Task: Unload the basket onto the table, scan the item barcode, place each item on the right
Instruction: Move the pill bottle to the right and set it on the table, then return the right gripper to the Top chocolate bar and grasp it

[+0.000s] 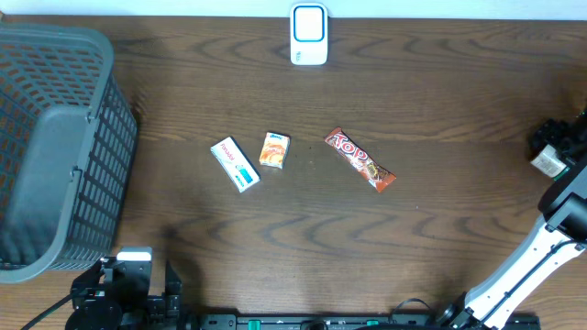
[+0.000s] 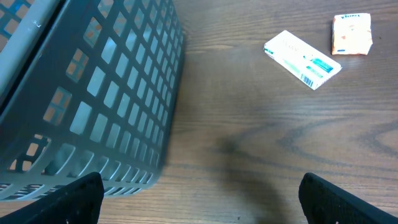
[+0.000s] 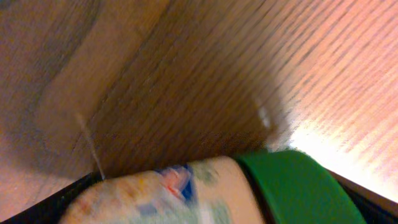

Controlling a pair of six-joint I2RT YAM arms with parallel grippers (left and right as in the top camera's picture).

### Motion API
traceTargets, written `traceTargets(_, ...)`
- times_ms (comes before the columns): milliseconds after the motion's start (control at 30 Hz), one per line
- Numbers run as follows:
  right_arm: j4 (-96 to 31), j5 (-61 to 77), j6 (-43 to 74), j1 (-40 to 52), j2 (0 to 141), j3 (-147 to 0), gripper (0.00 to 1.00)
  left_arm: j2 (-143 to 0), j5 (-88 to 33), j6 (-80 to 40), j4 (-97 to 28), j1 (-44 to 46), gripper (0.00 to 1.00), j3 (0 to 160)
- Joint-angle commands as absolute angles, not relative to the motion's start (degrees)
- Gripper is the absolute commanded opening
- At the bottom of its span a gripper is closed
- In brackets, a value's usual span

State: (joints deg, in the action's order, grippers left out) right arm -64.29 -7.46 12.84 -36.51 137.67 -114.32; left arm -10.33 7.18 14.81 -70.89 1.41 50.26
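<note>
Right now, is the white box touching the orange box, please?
Apart: the overhead view shows bare table between the white box and the orange box.

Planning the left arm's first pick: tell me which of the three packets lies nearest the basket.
The white box with blue-green print, leftmost of the three; the orange packet and red candy bar lie farther right.

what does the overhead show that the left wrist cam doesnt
Only the overhead: the white and blue scanner at the table's far edge and the red candy bar. Only the left wrist: barcode-like stripes on the side of the white box. Both: the grey basket, the white box and the orange packet.
</note>
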Motion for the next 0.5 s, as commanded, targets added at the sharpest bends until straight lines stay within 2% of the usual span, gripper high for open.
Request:
traceTargets(0,-63.66,-6.04,13.69,-37.32,137.64,-114.41,0.99,-9.89,6.85,14.7,-70.94,1.69,0.99,50.46)
traceTargets(133,-63.18,-1.04,13.96,-37.52,132.14,-115.46,0.99,-9.89,6.85,14.7,-70.94,1.69,0.99,50.46)
traceTargets(267,-61.6,9.85,13.82,-35.92,123.61,-115.46,0.99,-9.89,6.83,14.7,-70.94,1.69,0.99,50.46)
traceTargets(467,-61.34,11.25,11.92,-25.65,111.61,-115.44,0.99,-9.89,6.85,14.7,-70.94,1.69,0.99,50.46)
